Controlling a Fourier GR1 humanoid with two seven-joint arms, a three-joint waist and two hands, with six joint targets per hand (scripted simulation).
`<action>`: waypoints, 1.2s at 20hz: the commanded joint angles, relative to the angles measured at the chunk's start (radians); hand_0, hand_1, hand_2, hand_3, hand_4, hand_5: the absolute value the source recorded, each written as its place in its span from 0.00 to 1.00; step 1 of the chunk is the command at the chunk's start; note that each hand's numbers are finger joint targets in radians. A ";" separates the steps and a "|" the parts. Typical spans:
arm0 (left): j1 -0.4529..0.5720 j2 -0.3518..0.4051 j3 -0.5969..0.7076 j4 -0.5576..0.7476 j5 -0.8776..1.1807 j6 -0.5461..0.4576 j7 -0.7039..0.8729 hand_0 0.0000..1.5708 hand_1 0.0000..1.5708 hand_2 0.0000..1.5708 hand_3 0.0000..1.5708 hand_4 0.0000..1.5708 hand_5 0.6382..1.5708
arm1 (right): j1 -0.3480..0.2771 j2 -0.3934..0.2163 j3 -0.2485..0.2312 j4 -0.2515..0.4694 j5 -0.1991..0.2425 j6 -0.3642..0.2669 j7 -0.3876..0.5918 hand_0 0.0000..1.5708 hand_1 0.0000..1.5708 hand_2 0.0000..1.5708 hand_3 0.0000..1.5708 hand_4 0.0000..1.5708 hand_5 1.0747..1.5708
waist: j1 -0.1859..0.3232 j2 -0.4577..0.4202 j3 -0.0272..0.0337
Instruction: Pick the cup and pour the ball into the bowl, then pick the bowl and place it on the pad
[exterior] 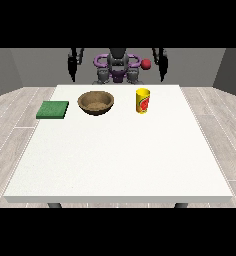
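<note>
A yellow cup (142,100) with a red label stands upright on the white table (120,160), right of centre near the far edge. A small red ball (146,63) shows well above the cup, apart from it, against the robot's upper body. A brown wooden bowl (95,103) sits to the left of the cup, and nothing shows inside it. A flat green pad (53,109) lies further left, near the table's left edge. The hand at the view's left (71,71) and the hand at the view's right (163,69) hang beside the robot behind the far edge, fingers straight, holding nothing.
The table's far edge runs just behind the bowl and cup. A wide stretch of bare white tabletop lies between these things and the near edge. Grey plank floor surrounds the table.
</note>
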 commanded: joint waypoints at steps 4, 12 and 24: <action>-0.006 0.035 0.015 -0.089 0.007 0.001 0.073 0.00 0.00 0.00 0.00 0.42 0.99 | -0.006 -0.037 -0.011 -0.087 -0.005 0.002 0.076 0.00 0.00 0.00 0.00 0.56 0.92 | 0.000 -0.229 -0.0139; 0.004 -0.081 -0.079 -0.284 0.078 0.196 0.464 0.00 0.00 0.00 0.00 0.41 0.99 | 0.088 0.029 -0.002 -0.287 -0.103 -0.083 0.422 0.00 0.00 0.00 0.00 0.55 0.92 | -0.050 -0.412 -0.0177; -0.234 -0.079 -0.054 -0.212 -0.009 0.220 0.175 0.00 0.00 0.00 0.00 0.37 0.97 | -0.104 0.033 -0.035 -0.325 -0.045 -0.108 0.236 0.00 0.00 0.00 0.00 0.46 0.96 | -0.043 0.053 -0.0178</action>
